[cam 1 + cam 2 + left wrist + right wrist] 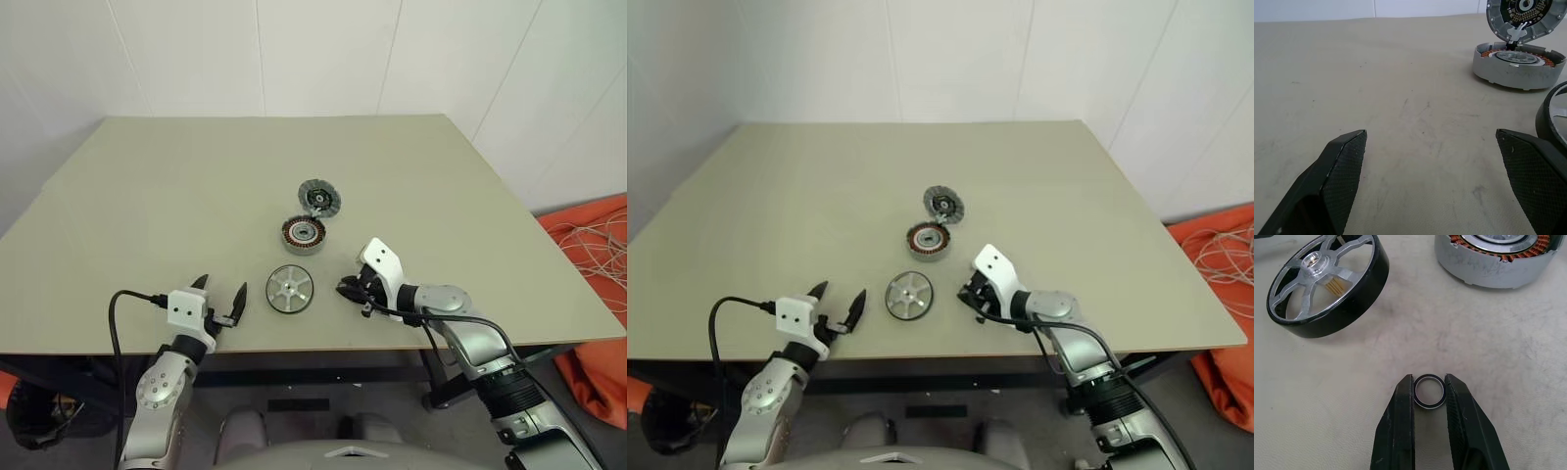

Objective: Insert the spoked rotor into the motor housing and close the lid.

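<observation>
- The table (147, 196) carries every part but one.
- The motor housing (304, 234) sits mid-table, lid (319, 197) hinged open behind it.
- The spoked rotor (290, 290) lies tilted nearer us; we judge it rigid, fairly heavy and smooth, so grasp across the dark rim.
- Left gripper (225, 300): fingers wide apart, empty.
- Right gripper (1428, 391): fingers pinching a tiny metal ring (1429, 391).
- We read no markings.

Bare table (147, 215) left of spoked rotor (290, 290), motor housing (304, 233) just beyond rotor
</observation>
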Available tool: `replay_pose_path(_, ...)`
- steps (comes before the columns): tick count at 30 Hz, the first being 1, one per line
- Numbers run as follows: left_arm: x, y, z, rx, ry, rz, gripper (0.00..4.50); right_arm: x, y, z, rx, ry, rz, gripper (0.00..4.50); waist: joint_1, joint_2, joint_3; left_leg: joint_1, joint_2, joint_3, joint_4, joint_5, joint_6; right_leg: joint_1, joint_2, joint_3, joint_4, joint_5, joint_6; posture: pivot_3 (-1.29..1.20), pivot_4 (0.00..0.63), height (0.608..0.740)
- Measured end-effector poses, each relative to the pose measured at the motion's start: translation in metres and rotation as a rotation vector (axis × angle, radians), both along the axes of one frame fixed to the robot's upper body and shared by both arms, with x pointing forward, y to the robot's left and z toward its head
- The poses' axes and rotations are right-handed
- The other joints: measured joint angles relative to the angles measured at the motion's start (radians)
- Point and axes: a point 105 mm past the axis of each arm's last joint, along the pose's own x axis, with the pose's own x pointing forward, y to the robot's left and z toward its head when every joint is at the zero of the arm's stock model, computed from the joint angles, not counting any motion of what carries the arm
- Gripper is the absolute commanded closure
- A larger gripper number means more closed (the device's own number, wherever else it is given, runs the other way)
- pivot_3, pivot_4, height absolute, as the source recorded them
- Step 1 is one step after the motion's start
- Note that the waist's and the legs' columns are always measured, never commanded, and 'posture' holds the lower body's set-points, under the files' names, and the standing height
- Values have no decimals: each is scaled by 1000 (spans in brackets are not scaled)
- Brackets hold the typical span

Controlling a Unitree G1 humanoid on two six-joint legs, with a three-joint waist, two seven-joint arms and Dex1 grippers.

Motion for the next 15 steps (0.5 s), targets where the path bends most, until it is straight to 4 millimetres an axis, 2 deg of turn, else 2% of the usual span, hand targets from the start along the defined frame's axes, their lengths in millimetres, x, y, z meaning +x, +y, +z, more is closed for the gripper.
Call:
replay_pose_path(3, 1, 0, 1, 0, -3, -1, 0, 8, 10, 10, 23, -31, -4, 3934, -3, 1, 0, 0, 0, 0, 0, 0, 0, -1, 0, 0, 0, 0, 0, 0, 0, 740)
replay_pose_path(9, 1, 0, 1, 2, -5, -1, 0, 30, 30, 48, 58, -151, 20, 3934, 0, 1, 0, 0, 0, 0, 0, 0, 0, 0, 0, 0, 0, 0, 0, 0, 0, 740)
replay_pose_path(15, 3, -1, 2, 2, -10, -5, 0, 43, 57, 53, 74, -162, 16, 3934, -3, 1, 1, -1, 0, 0, -1, 0, 0, -2, 1, 0, 1, 3, -4, 0, 0, 740)
